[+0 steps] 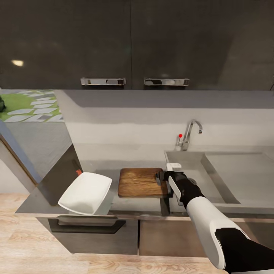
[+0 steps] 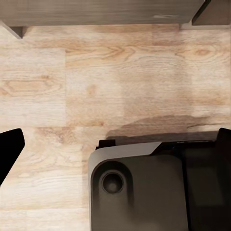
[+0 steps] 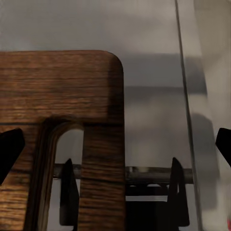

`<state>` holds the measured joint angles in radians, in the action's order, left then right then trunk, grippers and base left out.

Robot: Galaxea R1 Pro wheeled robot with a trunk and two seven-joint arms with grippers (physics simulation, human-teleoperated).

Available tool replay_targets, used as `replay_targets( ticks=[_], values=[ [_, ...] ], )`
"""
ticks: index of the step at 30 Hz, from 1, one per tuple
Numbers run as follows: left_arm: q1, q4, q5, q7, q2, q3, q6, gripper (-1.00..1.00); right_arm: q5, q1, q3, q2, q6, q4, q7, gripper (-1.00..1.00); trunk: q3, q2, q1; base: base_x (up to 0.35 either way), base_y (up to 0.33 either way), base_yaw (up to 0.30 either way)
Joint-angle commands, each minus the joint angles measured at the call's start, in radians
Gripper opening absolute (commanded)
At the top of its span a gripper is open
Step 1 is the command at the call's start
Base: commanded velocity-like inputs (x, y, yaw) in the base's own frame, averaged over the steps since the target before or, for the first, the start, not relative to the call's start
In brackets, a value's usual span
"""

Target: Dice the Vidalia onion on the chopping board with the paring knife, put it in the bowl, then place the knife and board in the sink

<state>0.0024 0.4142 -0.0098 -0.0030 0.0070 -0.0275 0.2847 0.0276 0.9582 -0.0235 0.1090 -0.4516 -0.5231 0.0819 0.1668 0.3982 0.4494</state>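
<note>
Right wrist view: gripper [image 3: 120,192] straddles the chopping board's [image 3: 62,106] handle strip, jaws open, gripping nothing — board-to-sink step, probably; next, close and lift.

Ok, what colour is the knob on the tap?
Red: the knob on the chrome tap shows best in the head view.

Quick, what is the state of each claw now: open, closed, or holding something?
Left claw: open, its fingers spread apart, holding nothing.
Right claw: open, its fingers straddling the handle end of the chopping board, not yet closed on it.
</note>
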Motion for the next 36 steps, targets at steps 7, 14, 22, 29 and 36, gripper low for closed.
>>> replay_targets(
  ticks=[7, 14, 22, 29, 36],
  values=[
    [0.001, 0.002, -0.001, 0.000, 0.001, -0.003, 0.002, 1.00, 0.003, 0.001, -0.003, 0.001, -0.006, -0.001, 0.005, 1.00, -0.009, 0.002, 0.001, 0.000, 0.000, 0.000],
    [0.000, 0.002, -0.001, 0.000, 0.001, -0.003, 0.001, 1.00, 0.004, 0.001, -0.003, 0.001, -0.006, -0.001, 0.004, 1.00, -0.021, 0.002, 0.001, 0.000, 0.000, 0.000],
    [0.000, 0.002, -0.001, 0.000, 0.001, -0.003, 0.001, 1.00, 0.005, 0.001, -0.003, 0.002, -0.006, -0.002, 0.004, 1.00, -0.033, 0.002, 0.001, 0.000, 0.000, 0.000],
    [0.000, 0.002, -0.001, 0.000, 0.000, -0.003, 0.001, 1.00, 0.005, 0.001, -0.003, 0.003, -0.006, -0.003, 0.004, 1.00, -0.045, 0.002, 0.001, 0.000, 0.000, 0.000],
    [0.000, 0.002, -0.001, 0.000, 0.001, -0.003, 0.001, 1.00, 0.005, 0.001, -0.004, 0.003, -0.006, -0.003, 0.004, 1.00, -0.056, 0.002, 0.001, 0.000, 0.000, 0.000]
  ],
)
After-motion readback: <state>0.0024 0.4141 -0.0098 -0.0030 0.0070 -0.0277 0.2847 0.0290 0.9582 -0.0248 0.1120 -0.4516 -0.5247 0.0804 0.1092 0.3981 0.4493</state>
